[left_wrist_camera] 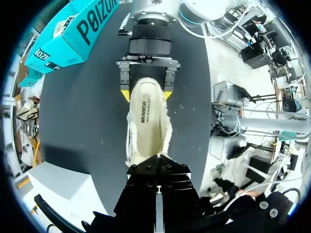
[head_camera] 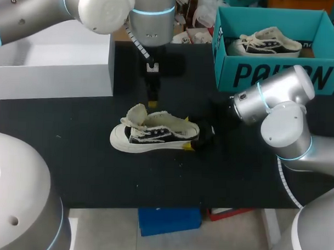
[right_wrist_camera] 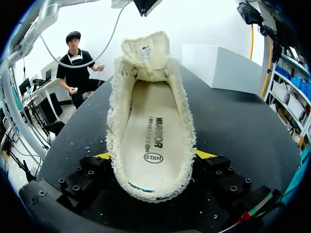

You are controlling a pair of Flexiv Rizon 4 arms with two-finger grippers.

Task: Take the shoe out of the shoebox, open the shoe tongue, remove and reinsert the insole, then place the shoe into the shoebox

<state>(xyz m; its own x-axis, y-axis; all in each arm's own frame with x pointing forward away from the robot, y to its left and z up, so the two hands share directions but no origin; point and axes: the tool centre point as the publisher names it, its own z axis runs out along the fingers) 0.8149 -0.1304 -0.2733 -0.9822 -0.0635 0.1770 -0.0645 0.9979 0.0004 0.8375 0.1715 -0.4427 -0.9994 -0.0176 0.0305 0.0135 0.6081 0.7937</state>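
Left gripper (head_camera: 152, 102), closed on nothing, hangs just above the raised tongue (head_camera: 137, 114). The shoe (head_camera: 155, 134) lies mid-table, insole (right_wrist_camera: 150, 141) seated. Right gripper (head_camera: 195, 143) clamps the heel (head_camera: 190, 132) from both sides, presumably to steady it. Shoebox (head_camera: 267, 76) stands far right.

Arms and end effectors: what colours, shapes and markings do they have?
The left arm and the right arm are silver-grey tubes with rounded white joint caps and light-blue rings. A ribbed white cable runs beside each. The right end effector is black and blocky, with yellow tips; the left end effector is black too.
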